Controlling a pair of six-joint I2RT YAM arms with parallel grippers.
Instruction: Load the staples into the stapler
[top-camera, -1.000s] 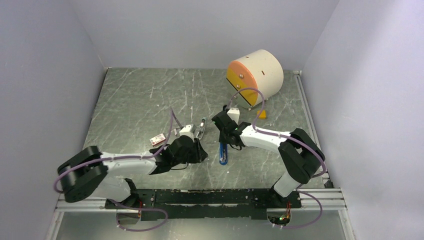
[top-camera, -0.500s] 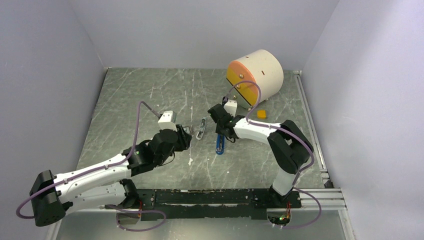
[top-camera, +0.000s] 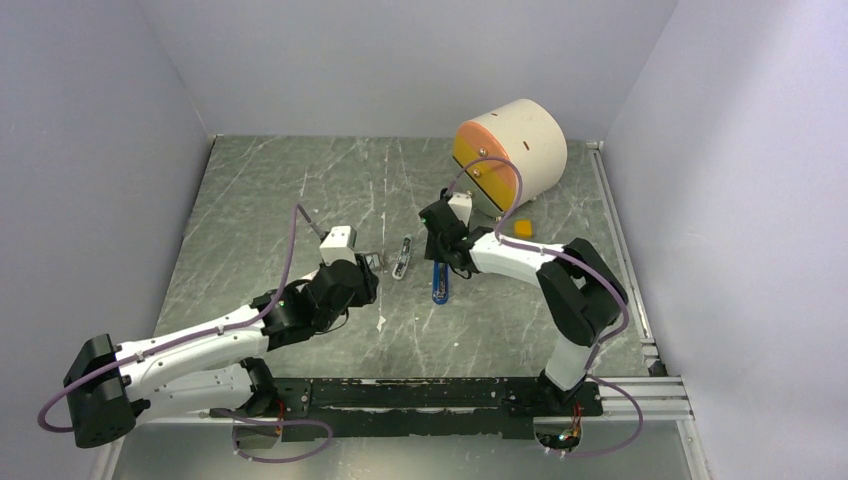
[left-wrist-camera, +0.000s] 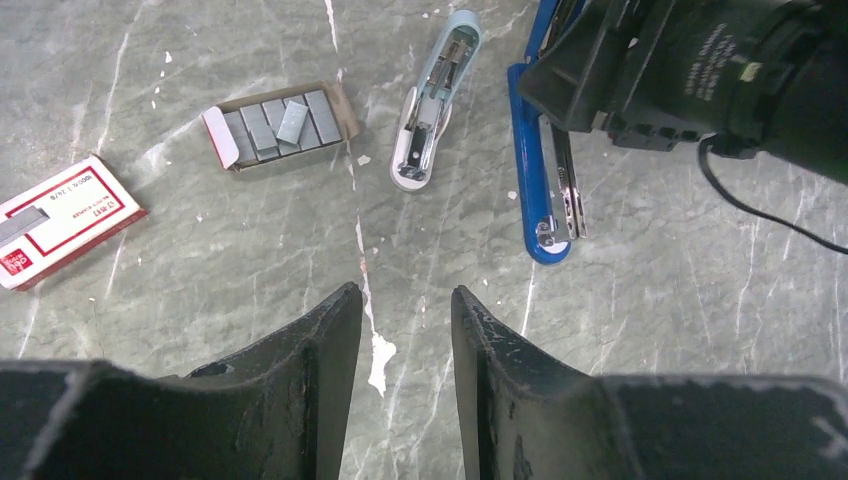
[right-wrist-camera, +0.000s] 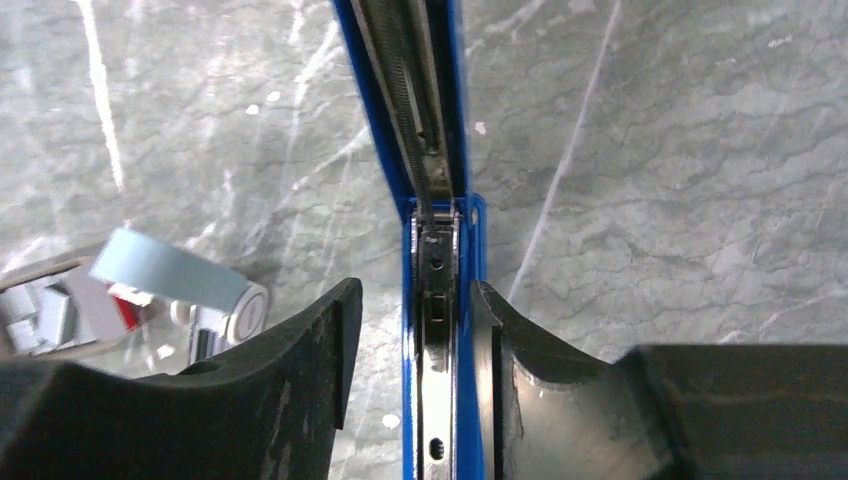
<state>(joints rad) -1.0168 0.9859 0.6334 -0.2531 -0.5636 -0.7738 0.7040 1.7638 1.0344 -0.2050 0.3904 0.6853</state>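
Note:
The stapler (top-camera: 439, 284) is slim and bright blue. It lies flat on the table with its metal channel (right-wrist-camera: 437, 260) showing. My right gripper (right-wrist-camera: 415, 290) is open and straddles the stapler's middle. Its right finger (right-wrist-camera: 500, 340) touches the blue side and its left finger stands apart. The staples (left-wrist-camera: 283, 122) are grey ribbed blocks in an open cardboard tray (top-camera: 370, 262) left of the stapler. My left gripper (left-wrist-camera: 405, 300) hangs open and empty above bare table, nearer than the tray.
A short pale-blue-and-white stapler (left-wrist-camera: 433, 110) lies between the tray and the blue one. A red-and-white box (left-wrist-camera: 60, 218) lies further left. At the back right stands a cream drum with an orange face (top-camera: 510, 150), with a small yellow piece (top-camera: 522, 228) by it.
My right gripper has opened and let go of the blue stapler, which now lies a little farther back. My left arm has stretched forward toward the tray, uncovering it.

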